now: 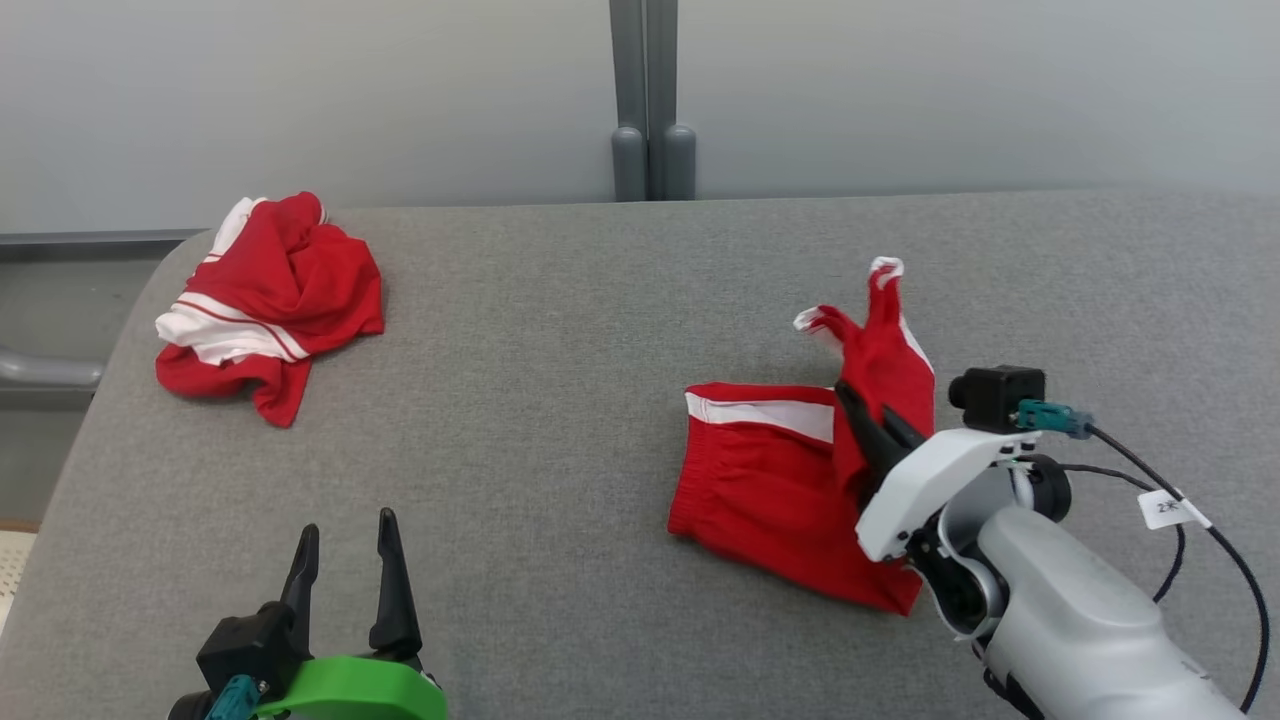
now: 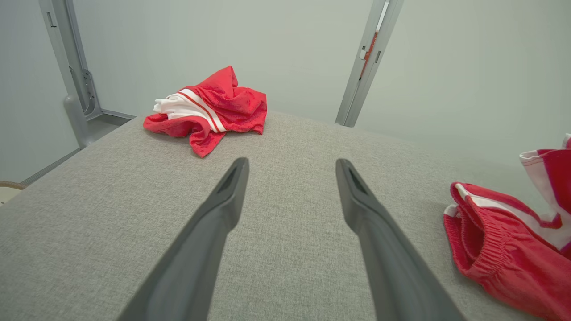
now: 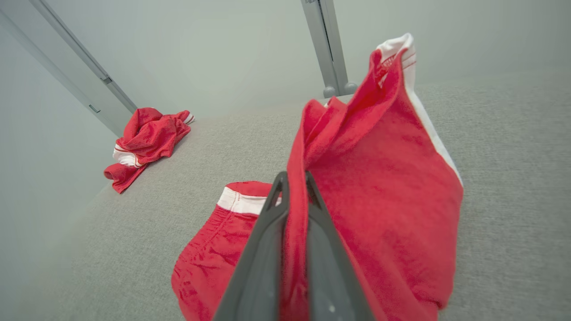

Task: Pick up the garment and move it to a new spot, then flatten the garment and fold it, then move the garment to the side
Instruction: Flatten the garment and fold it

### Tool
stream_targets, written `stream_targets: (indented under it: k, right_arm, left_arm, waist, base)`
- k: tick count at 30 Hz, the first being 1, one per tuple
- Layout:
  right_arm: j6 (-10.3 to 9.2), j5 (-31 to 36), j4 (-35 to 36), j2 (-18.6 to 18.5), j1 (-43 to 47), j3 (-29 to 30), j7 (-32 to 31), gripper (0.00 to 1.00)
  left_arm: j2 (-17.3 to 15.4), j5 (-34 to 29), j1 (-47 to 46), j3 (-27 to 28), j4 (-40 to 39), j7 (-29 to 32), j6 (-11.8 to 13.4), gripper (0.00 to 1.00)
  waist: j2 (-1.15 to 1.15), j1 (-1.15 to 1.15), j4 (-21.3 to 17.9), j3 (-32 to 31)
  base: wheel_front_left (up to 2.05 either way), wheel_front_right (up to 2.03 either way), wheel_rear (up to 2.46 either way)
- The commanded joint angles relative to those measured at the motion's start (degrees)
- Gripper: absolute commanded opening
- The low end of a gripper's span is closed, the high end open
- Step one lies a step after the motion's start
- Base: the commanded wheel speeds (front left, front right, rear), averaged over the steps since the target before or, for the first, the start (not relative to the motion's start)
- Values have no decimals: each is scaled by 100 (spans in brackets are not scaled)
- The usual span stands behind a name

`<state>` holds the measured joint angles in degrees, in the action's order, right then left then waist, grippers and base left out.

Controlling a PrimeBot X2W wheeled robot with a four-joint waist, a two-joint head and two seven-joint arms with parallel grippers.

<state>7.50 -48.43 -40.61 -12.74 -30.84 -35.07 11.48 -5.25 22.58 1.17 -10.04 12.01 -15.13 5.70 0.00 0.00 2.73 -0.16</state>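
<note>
Pinching a fold of the red shorts (image 1: 760, 480), my right gripper (image 1: 862, 400) has its two dark fingers pressed together with the cloth caught between them, which the right wrist view shows plainly. From that grip one part of the shorts is pulled up into a peak with white trim at its top. The rest, with its gathered edge and a white band, lies flat on the grey fabric tabletop (image 1: 560, 400), right of the middle and towards my side. I see my left gripper (image 1: 348, 523) low on the left, its fingers spread wide with nothing between them, over bare tabletop and well apart from the shorts. A second red and white garment (image 1: 270, 300) sits crumpled in a heap near the far left corner of the tabletop, far from both grippers. Behind the tabletop stands a pale wall with a grey upright post (image 1: 650, 100) at its middle.
</note>
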Motion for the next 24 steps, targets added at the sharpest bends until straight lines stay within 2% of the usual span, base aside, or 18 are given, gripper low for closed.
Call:
stream_targets:
  k: [1, 4, 11, 22, 23, 24]
  right_arm:
    - [-2, 73, 0, 60, -32, -54, -43, 0]
    - [-2, 108, -54, 254, -49, -193, -160, 0]
    - [-2, 141, -382, 457, -51, -417, -262, 0]
    - [-2, 169, -492, 630, -189, -921, -268, 0]
    - [-2, 141, -479, 657, -199, -977, -272, 3]
    - [-2, 123, -473, 667, -211, -1005, -264, 29]
  left_arm:
    - [-1, 19, 39, 8, -13, -2, -13, 100]
    - [14, 7, -8, 14, -19, -2, -21, 100]
    - [50, -18, -65, 60, -12, -2, -52, 100]
    - [107, -51, -147, 127, -11, -2, -74, 100]
    - [116, -55, -153, 132, -8, -2, -75, 100]
    - [121, -61, -156, 135, -4, -2, -82, 100]
  waist:
    - [0, 0, 159, 3]
    - [0, 0, 280, 45]
    - [0, 0, 442, 147]
    - [0, 0, 368, 271]
    - [0, 0, 351, 277]
    - [0, 0, 340, 279]
  base:
    - [0, 0, 0]
    - [0, 0, 0]
    - [0, 0, 0]
    - [0, 0, 0]
    - [0, 0, 0]
    - [0, 0, 0]
